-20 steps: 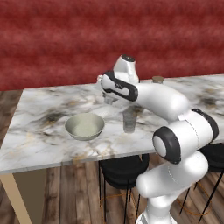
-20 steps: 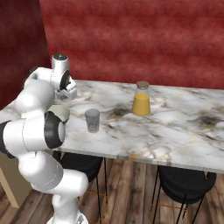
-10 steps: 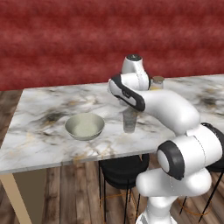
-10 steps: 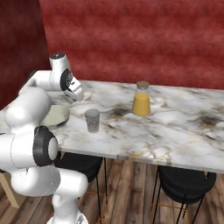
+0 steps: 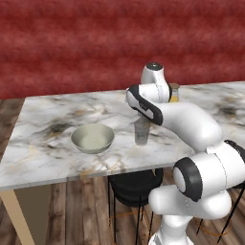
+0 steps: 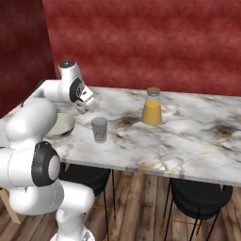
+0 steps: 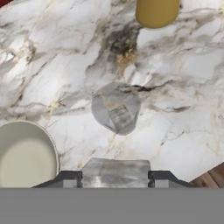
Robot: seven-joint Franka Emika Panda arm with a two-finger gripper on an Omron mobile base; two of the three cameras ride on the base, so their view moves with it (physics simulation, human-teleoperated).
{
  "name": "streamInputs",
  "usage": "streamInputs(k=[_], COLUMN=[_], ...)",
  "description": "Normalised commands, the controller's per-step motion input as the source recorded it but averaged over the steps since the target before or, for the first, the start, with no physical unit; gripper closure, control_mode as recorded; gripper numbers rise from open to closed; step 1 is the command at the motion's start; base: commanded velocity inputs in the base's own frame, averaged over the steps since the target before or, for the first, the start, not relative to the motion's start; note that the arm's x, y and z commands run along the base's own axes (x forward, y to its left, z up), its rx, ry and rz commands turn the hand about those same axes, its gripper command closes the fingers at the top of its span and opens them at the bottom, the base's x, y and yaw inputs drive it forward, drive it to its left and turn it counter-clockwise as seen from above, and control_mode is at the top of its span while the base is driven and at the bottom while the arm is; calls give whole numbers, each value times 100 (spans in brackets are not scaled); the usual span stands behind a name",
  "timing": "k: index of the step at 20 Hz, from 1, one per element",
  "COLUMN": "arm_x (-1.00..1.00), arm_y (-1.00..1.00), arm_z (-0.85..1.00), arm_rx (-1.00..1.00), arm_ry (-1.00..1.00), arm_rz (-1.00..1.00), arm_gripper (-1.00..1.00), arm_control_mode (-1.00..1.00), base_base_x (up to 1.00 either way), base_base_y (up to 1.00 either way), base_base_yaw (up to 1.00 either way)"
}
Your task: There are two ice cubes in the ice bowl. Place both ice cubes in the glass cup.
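Hand view gives me the clearest read: an ice cube (image 7: 116, 173) sits clamped between the two dark fingertips (image 7: 70, 178), a translucent grey block spanning the gap, so the gripper (image 7: 116, 177) is closed on it and no further. Beyond the cube, the glass cup (image 7: 116, 113) stands on the marble table (image 7: 52, 65), its mouth facing the camera. A pale shape lies inside it; I cannot tell whether that is the other cube or only the cup's base seen through the glass. The ice bowl (image 7: 24, 155) lies just beside the cup, and the part of its interior in frame holds nothing.

I judge the step in hand to be the carry of a cube from bowl to cup. The cup's mouth is not yet centred under the cube. The next move calls for bringing the gripper squarely over the opening, lowering toward the rim, then parting the jaws. The cup is narrow, so alignment matters more than height.

In the left base view, the arm covers the gripper; the ice bowl (image 5: 93, 138) and glass cup (image 5: 141, 131) stand near each other, and the bowl appears empty. In the right base view, the gripper (image 6: 83, 108) hangs above the table between the ice bowl (image 6: 60, 126) and the glass cup (image 6: 99, 129), and an amber bottle (image 6: 152, 106) stands well apart. Neither base view resolves the cube.
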Motion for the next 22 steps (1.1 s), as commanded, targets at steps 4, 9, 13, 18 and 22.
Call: streamInputs(k=[4,9,13,18,22], arm_x=[6,2,3,4,14], arm_y=[-57,-37,-1,0,0], arm_z=[0,0,-21,-34,-26], arm_rx=[5,4,0,0,0], arm_ry=[0,0,0,0,1], arm_rz=[0,0,0,0,0], arm_gripper=[100,100,100,100,100], arm_control_mode=[-100,-100,-100,-100,-100], base_base_x=[0,0,0,0,0], base_base_y=[0,0,0,0,0], base_base_yaw=[0,0,0,0,0])
